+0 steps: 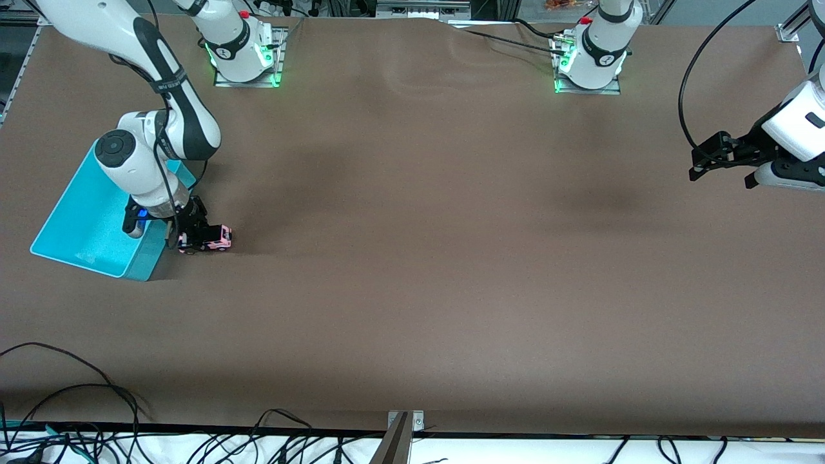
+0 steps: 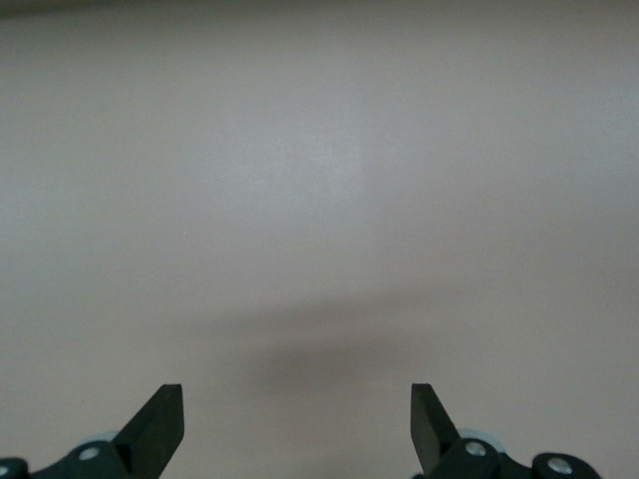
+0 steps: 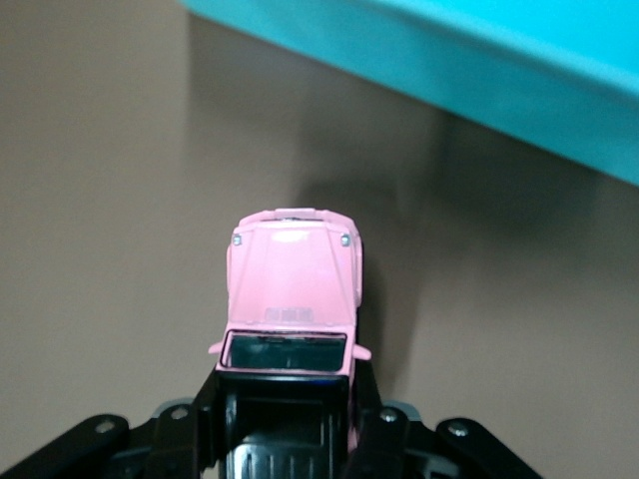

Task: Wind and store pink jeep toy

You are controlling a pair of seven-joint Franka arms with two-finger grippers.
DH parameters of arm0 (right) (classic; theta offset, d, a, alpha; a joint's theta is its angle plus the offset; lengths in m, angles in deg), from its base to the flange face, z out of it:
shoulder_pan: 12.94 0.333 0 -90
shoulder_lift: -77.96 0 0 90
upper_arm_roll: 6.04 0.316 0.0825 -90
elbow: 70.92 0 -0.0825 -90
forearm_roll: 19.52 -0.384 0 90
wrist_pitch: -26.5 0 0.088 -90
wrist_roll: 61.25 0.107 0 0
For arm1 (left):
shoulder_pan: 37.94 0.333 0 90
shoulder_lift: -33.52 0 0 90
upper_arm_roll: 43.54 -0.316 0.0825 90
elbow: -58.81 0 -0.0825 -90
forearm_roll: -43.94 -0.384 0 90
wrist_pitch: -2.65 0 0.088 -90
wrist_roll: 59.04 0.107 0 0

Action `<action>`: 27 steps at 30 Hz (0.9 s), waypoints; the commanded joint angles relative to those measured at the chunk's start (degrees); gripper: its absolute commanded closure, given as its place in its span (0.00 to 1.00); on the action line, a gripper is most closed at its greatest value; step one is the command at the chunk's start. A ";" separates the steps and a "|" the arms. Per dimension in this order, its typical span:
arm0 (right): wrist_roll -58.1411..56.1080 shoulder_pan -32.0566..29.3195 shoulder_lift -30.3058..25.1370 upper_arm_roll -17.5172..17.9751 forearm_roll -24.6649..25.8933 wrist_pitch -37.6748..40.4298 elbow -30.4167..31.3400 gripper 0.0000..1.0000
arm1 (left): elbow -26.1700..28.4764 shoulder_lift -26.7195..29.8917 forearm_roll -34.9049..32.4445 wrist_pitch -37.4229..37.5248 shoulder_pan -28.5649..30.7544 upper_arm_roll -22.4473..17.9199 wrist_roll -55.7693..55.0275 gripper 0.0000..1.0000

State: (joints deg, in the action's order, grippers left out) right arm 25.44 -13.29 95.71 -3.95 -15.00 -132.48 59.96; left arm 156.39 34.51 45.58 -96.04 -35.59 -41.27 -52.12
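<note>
My right gripper (image 1: 193,233) clamps the pink jeep toy (image 1: 207,239) above the table just beside the turquoise bin (image 1: 77,222), hood pointing toward it; my left gripper (image 1: 722,161) waits open, well apart.

Even overhead light is covering the brown tabletop (image 1: 412,258), w/ soft blurry shadows lying mid-table and a sharper one trailing beside the toy car (image 1: 205,239). Green base lights are glowing at top. Left wrist view is looking washed out, pale, low contrast. Right wrist view is staying sharp on the car, bin (image 3: 479,70) edge softening.
</note>
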 commanded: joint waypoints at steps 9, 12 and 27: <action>-17.49 -0.43 -4.92 1.60 0.31 20.09 -7.56 1.00 | -1.69 -0.73 -0.85 1.40 0.11 0.11 -0.85 0.00; -25.66 -0.43 -5.71 1.43 -0.56 26.67 -9.76 1.00 | -1.69 -0.73 -0.85 1.40 0.11 0.11 -0.85 0.00; -51.34 -0.43 -7.38 -5.25 -0.74 45.24 -17.06 1.00 | -1.69 -0.73 -0.85 1.49 0.11 0.11 -0.85 0.00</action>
State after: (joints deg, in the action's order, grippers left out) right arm -18.74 -13.55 89.33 -7.03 -15.48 -90.63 44.25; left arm 156.39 34.47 45.58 -95.91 -35.58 -41.27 -52.13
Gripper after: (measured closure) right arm 0.485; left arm 0.000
